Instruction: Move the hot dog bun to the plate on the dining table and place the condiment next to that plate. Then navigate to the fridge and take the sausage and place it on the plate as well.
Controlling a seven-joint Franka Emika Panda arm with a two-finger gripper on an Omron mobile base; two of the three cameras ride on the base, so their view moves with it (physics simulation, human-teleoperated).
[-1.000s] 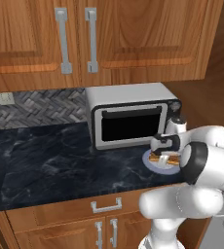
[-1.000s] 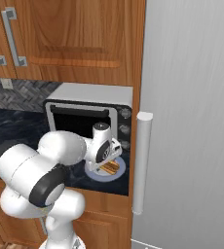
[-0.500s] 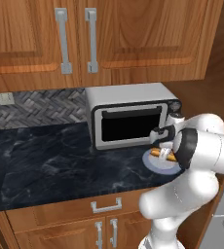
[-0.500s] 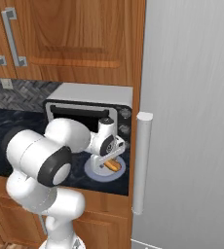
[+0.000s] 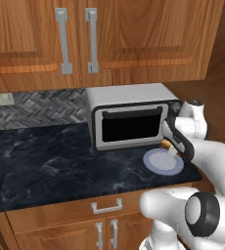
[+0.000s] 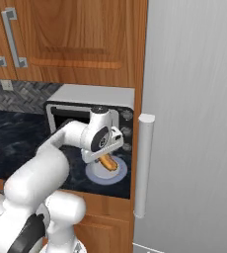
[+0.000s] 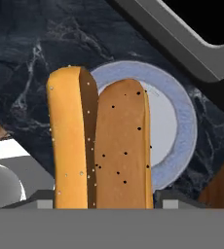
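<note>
The hot dog bun, tan-orange with a lengthwise split, stands between my fingertips, which press on both its sides. My gripper is shut on it just above a pale blue-grey round dish on the black marbled counter. In the left base view only an orange tip of the bun shows under the gripper. The light grey fridge rises right beside the counter. The plate, the dining table, the condiment and the sausage are out of view.
A grey toaster oven with a dark window stands directly behind the dish. Wooden wall cabinets hang overhead. The fridge's long handle sticks out close to my hand. Bare counter stretches to the left.
The jaws have narrowed from wide open onto the bun. The hand has risen a little over the dish and the forearm has swung forward.
</note>
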